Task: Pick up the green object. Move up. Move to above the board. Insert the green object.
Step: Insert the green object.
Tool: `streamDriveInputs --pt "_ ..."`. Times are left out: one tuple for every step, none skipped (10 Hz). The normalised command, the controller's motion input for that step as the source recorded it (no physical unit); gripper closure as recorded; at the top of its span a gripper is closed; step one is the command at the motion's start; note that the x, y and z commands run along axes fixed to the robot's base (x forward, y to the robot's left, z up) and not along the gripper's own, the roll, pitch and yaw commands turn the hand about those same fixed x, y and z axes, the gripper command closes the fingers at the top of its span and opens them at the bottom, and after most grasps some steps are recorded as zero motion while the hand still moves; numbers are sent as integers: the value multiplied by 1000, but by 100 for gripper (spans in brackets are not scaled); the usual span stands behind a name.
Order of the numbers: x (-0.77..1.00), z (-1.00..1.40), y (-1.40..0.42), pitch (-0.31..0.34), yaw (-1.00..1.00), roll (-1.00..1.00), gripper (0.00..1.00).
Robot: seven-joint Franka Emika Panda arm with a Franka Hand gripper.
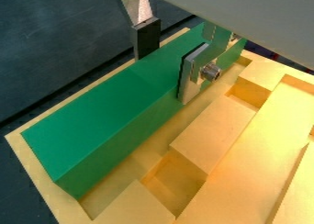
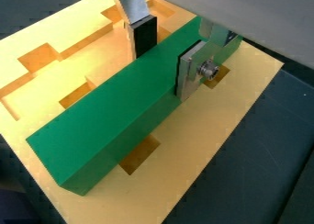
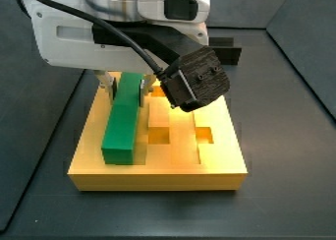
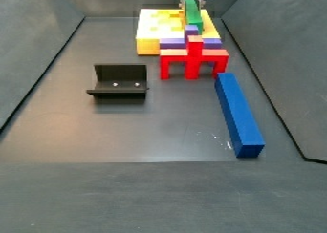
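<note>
The green object is a long bar lying lengthwise along one long side of the yellow board, low against its surface. It also shows in a wrist view and in both side views. My gripper straddles the bar near its far end, with the dark pad on one side and the silver plate on the other, shut on it. The gripper also shows in a wrist view and a side view. Square holes in the board lie open beside the bar.
In a side view, a red block and a purple block stand at the board's near end. A long blue bar lies on the floor to the right. The black fixture stands to the left.
</note>
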Motion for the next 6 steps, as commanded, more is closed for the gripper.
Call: streamDriveInputs --pt "514 -329 0 27 23 -23 100" --pt "457 -423 6 3 123 -41 100" --pt "111 -351 37 -27 214 0 100" --pt "0 -280 0 -20 231 0 100" --pt "-140 -397 71 -187 126 0 100" --pt "-177 -309 0 -256 120 0 100"
